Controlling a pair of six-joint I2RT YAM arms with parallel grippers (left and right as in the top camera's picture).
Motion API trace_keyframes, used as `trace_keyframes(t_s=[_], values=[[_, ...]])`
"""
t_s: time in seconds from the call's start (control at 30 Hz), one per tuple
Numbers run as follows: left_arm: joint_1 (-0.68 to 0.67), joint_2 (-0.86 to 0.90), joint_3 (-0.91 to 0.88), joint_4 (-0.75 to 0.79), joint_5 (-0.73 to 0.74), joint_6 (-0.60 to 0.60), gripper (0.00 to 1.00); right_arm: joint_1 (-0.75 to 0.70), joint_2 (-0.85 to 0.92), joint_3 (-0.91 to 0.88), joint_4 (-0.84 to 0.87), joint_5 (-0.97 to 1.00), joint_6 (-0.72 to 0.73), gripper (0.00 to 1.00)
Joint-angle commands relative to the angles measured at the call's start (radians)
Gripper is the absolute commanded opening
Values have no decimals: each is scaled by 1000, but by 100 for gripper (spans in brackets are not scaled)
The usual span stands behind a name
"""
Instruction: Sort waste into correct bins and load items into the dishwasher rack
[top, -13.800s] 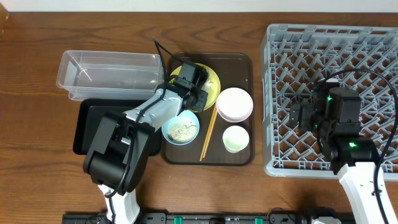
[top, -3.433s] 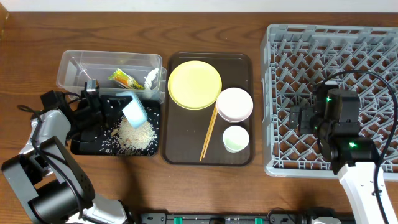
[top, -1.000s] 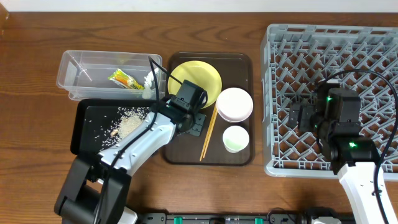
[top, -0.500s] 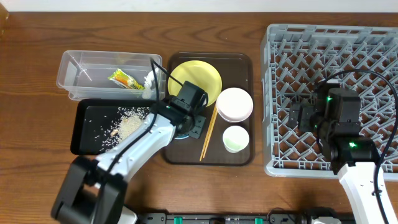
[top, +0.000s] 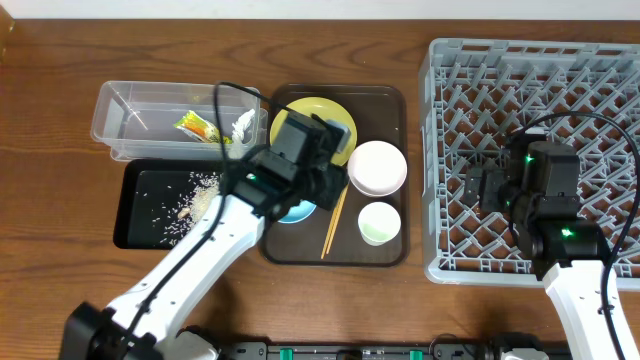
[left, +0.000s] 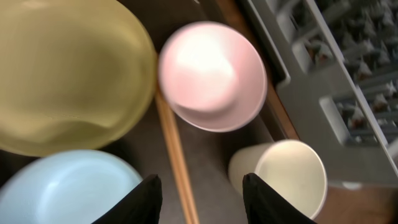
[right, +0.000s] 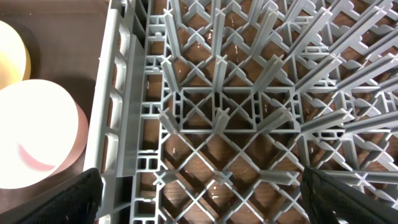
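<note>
Green-orange wrapper (top: 198, 127) and tissue (top: 241, 124) lie in clear tub (top: 130, 110), rice (top: 205, 195) in black tray (top: 140, 225): sorting looks done. Plate (left: 68, 68), blue bowl (left: 62, 186), white bowl (top: 377, 167), cup (top: 379, 222), chopsticks (top: 333, 222) sit on brown tray (top: 385, 95); rack (top: 600, 60) unloaded. Left end effector (left: 202, 186), right end effector (right: 202, 199): both released.

The left hand (left: 202, 198) points down, jaws parted and empty — the right hand (right: 211, 202) spread wide.

Brown serving tray (top: 386, 112) on wooden table (top: 60, 60)

Overhead looks straight down; both wrist views share the white bowl (left: 211, 74).
</note>
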Motion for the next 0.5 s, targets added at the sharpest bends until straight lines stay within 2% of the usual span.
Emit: trace_keyframes(t_s=[0.0,0.33,0.37,0.47], values=[[-37,51,-16,-2,45,-6,45,-8,0,20,-1,-4,14,99],[-140,219,-16,-2,45,-10,44,-8,0,20,-2,-4,14,99],[-146,230,-16,-1,45,-18,43,-8,0,20,-2,-4,14,99],[-147,239,-16,11,38,-28,28,-8,0,19,-2,-3,13,99]])
